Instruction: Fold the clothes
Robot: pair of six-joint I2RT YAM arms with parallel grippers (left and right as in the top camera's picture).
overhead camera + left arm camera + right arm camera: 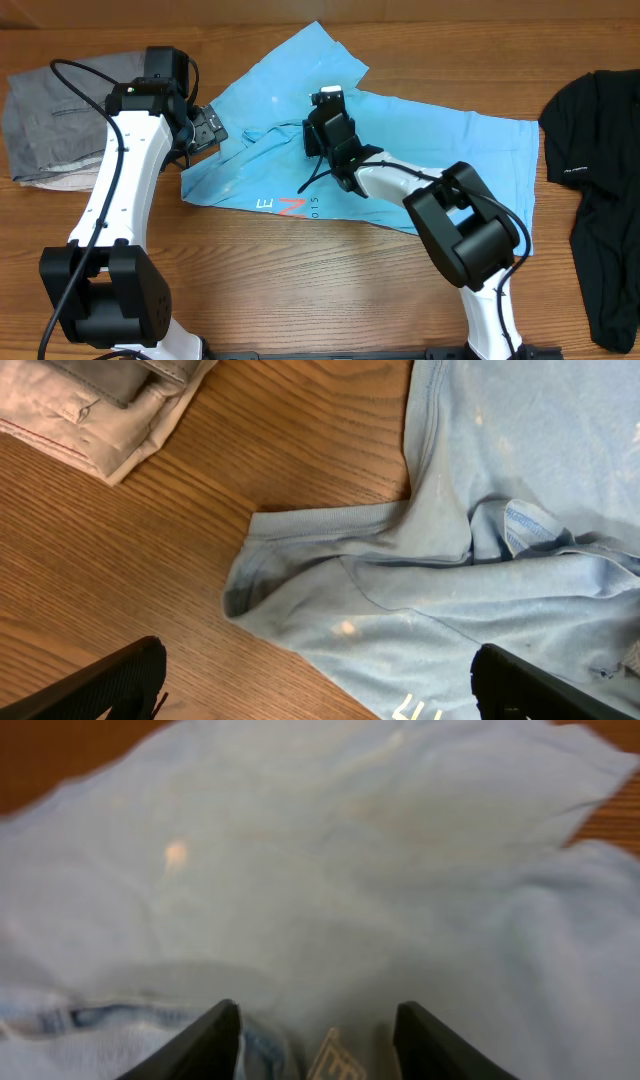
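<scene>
Hovering over the crumpled T-shirt with right gripper parted, empty, and left gripper gaping wide. Likely flattening first, needing a pinch on the sleeve.

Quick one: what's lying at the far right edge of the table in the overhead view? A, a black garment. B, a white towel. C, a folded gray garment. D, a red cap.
A: the black garment lies at the right edge, beyond the light blue T-shirt, while the gray garment sits at the far left.
</scene>
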